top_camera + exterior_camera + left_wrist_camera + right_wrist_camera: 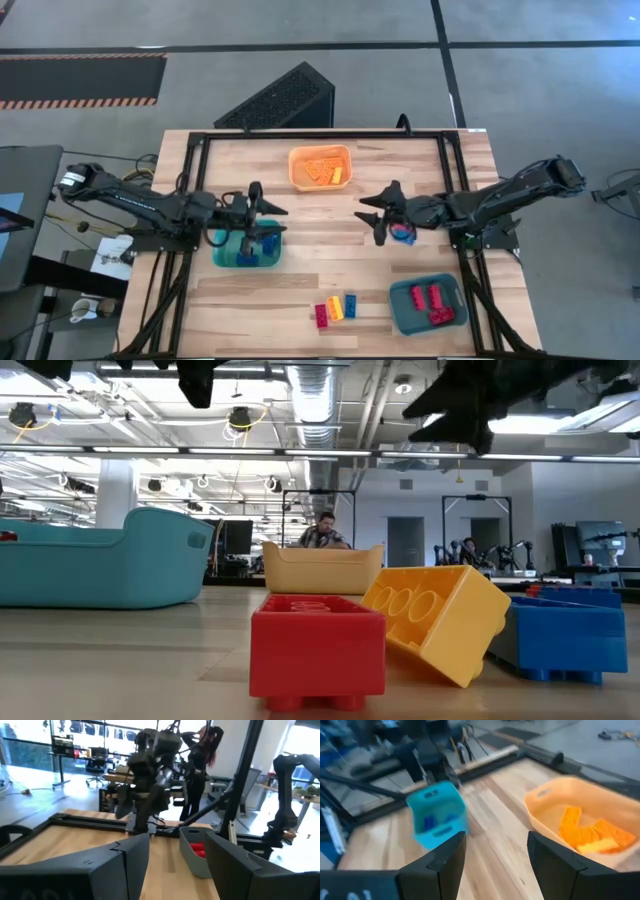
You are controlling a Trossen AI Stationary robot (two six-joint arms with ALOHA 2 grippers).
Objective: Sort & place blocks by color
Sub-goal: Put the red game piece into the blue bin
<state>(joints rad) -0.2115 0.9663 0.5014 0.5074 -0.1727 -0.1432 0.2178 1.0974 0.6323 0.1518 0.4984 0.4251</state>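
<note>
High view | L gripper [268, 222] over teal bin [246, 250] at 9 o'clock, jaws apart, empty | R gripper [378, 215] centre, same | blocks [336, 309] loose at 6 o'clock — risk: wrong-colour drop, arms clash mid-bench.

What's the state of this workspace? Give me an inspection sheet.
Surface: wooden table, black frame.
Job's things: red block, yellow block and blue block loose, another blue piece under right gripper; others sorted in orange bin, left teal bin, right teal bin.
Clutter: nothing seen.
Grippers: left gripper over left teal bin, open, empty; right gripper mid-table, open, empty.
Cables: cables by left arm's base.
Surroundings: person beyond table.
</note>
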